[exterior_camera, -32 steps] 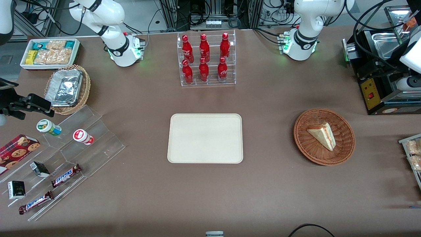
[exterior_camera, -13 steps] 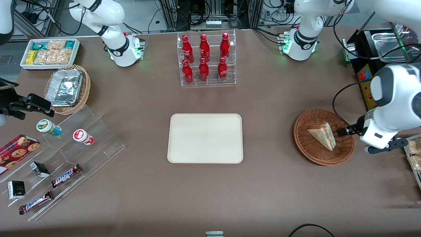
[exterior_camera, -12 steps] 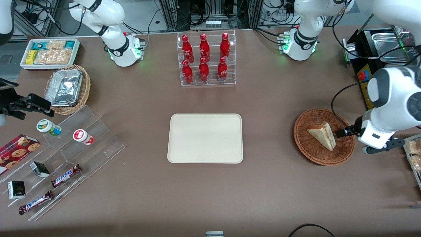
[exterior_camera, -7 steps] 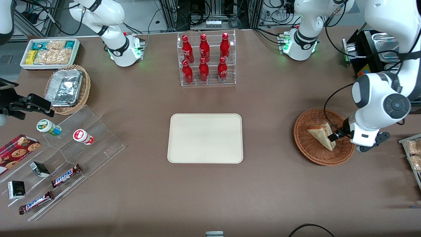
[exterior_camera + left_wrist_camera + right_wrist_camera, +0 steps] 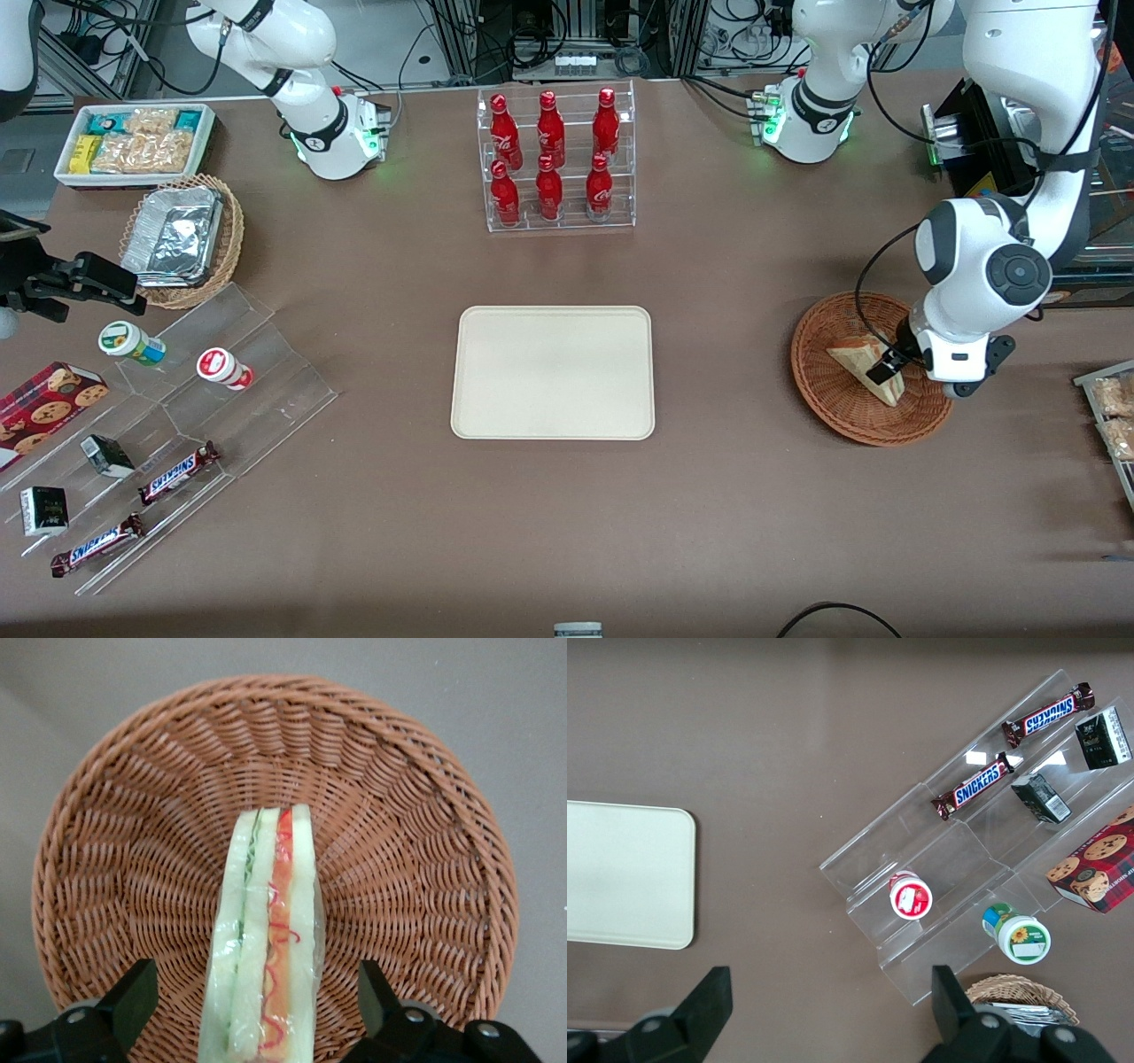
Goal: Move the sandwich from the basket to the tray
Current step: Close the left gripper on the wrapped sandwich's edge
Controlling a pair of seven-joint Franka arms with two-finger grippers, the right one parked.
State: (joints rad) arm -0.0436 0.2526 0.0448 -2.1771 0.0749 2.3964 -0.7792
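The sandwich [image 5: 266, 939] stands on edge in the reddish-brown wicker basket [image 5: 416, 815], a wrapped wedge with its green and red filling layers facing up at the wrist camera. The basket sits toward the working arm's end of the table, well apart from the cream tray [image 5: 553, 372], which lies in the middle of the table nearer the front camera than the rack of red cola bottles [image 5: 554, 159].

The left arm's gripper [image 5: 252, 1005] hovers over the basket with its fingers spread wide, one finger [image 5: 133, 997] on each flank of the wedge and neither one touching it. In the front view the gripper [image 5: 886, 366] overlaps the sandwich's [image 5: 864, 363] wider end; its height above the bread cannot be read from here.

The risks from here, as I judge them:

- The wedge is tall and narrow. If one finger meets it first during the close, it may tip over flat onto the wicker.
- The film wrap looks slick, and the bread is soft. A light squeeze could let the sandwich slip out on the lift; a hard one could crush it and push the filling out.
- The grip seems set near one end of the wedge, so the sandwich may swing or droop once raised.
- A descent that goes too deep could jam the fingertips into the weave and drag the light basket along.
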